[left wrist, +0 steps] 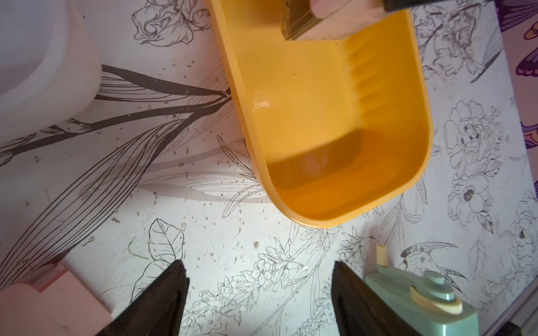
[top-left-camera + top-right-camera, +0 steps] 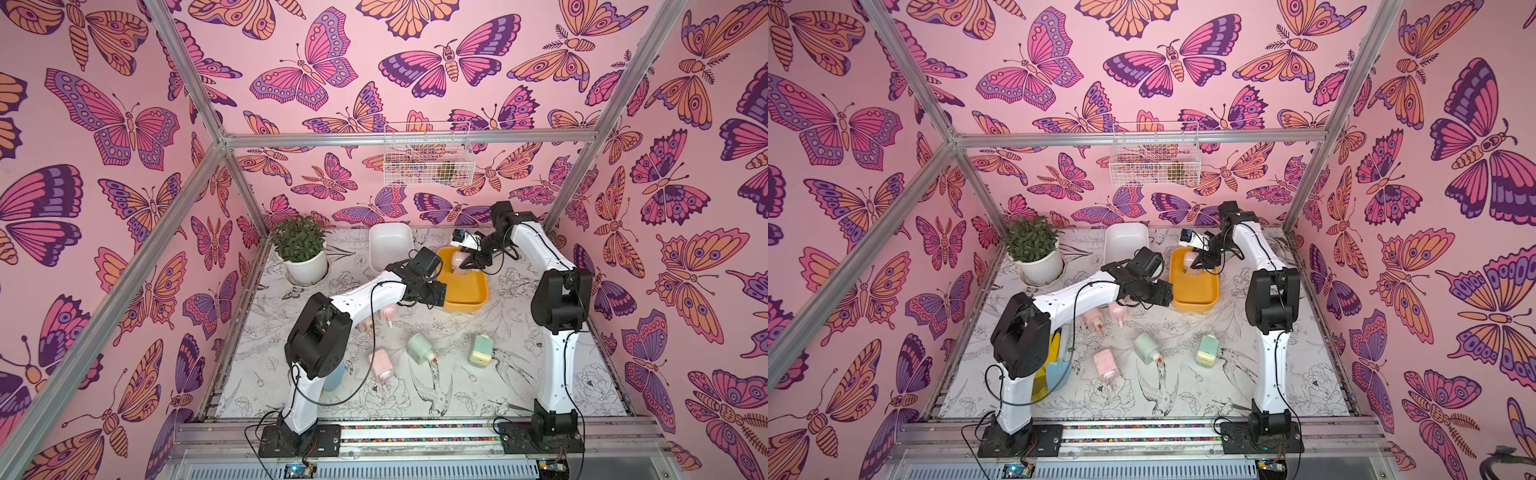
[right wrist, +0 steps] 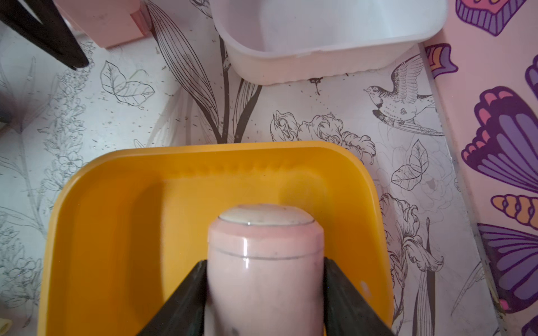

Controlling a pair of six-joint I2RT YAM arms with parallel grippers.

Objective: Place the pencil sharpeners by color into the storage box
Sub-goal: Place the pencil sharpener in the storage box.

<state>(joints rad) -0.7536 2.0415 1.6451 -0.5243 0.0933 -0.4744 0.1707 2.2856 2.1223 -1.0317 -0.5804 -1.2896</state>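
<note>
Pink sharpener [image 3: 265, 270] fills the frame's bottom middle, squeezed tight by the right claw [image 3: 265, 293] over the yellow box [image 3: 116, 180]. Next: let go. Left claw [image 1: 259, 293] is open, holding nothing.

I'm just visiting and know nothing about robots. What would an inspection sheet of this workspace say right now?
Surface: flower-and-bird printed table, scattered dark specks.
Job's things: held pink sharpener over the yellow box; loose pink sharpeners and green sharpeners on the table; white box looks empty.
Clutter: potted plant; blue shovel.
End effectors: left end effector open, empty; right end effector shut on the held pink sharpener.
Cables: black cables loop loosely off both arms.
Surroundings: butterfly walls, metal frame, wire basket.
</note>
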